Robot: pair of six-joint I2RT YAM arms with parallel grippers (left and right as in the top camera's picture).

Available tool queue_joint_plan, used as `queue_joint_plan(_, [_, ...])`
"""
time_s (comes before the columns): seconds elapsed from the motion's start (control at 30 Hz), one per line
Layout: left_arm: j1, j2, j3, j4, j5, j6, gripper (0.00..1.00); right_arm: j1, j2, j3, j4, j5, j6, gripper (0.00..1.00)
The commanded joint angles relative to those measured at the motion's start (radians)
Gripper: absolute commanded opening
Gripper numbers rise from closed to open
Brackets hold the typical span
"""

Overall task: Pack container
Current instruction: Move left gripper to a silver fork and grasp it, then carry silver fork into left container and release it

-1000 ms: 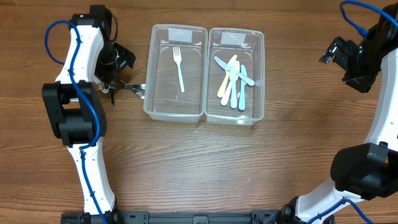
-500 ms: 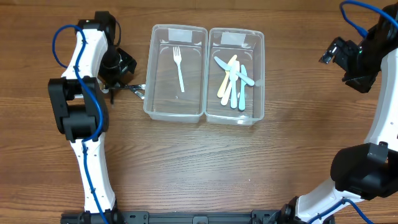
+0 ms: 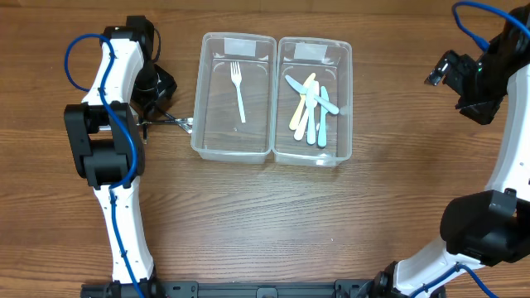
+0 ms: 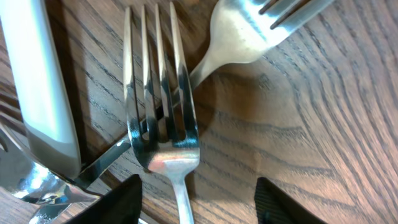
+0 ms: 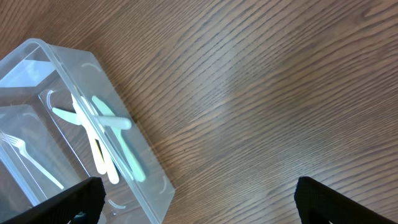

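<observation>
Since the left claw (image 4: 199,202) hangs with jaws apart astride one fork (image 4: 160,106), whose tines cross a second fork (image 4: 249,31) and other cutlery (image 4: 43,93), closing could drag the neighbours along or slip off the thin handle. Just beyond the pile stands the bin (image 3: 234,141) wall, easily knocked; behind the claw the table is bare. Well away, the right claw (image 5: 199,202) is spread wide.

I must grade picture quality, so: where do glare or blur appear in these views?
Left wrist view: the shiny metal fork shows bright glints and dark mirrored streaks; the white plastic utensil at left looks slightly soft. Overhead view: evenly lit, sharp, weak shadows. Right wrist view: a faint pale sheen crosses the brown wooden table; the grain is sharp.
</observation>
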Motion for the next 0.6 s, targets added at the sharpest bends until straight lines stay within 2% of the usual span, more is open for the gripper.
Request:
queue_joint_plan(0.0, [-0.001, 0.040, 0.000, 0.002, -0.025, -0.004, 0.42, 0.006, -0.009, 0.002, -0.003, -0.006, 0.008, 1.00])
queue_joint_plan(0.13, [-0.001, 0.042, 0.000, 0.005, -0.025, -0.004, 0.20, 0.006, -0.009, 0.002, -0.004, -0.006, 0.008, 1.00])
queue_joint_plan(0.2, [0.000, 0.042, 0.000, 0.005, -0.026, -0.003, 0.16, 0.006, -0.009, 0.002, -0.006, -0.006, 0.008, 1.00])
queue_joint_plan(0.3, [0.000, 0.042, 0.000, 0.004, -0.026, -0.003, 0.04, 0.006, -0.009, 0.002, -0.006, -0.006, 0.008, 1.00])
queue_joint_plan(0.57, [0.000, 0.036, 0.003, -0.003, 0.001, 0.050, 0.04, 0.006, -0.009, 0.002, -0.006, -0.006, 0.008, 1.00])
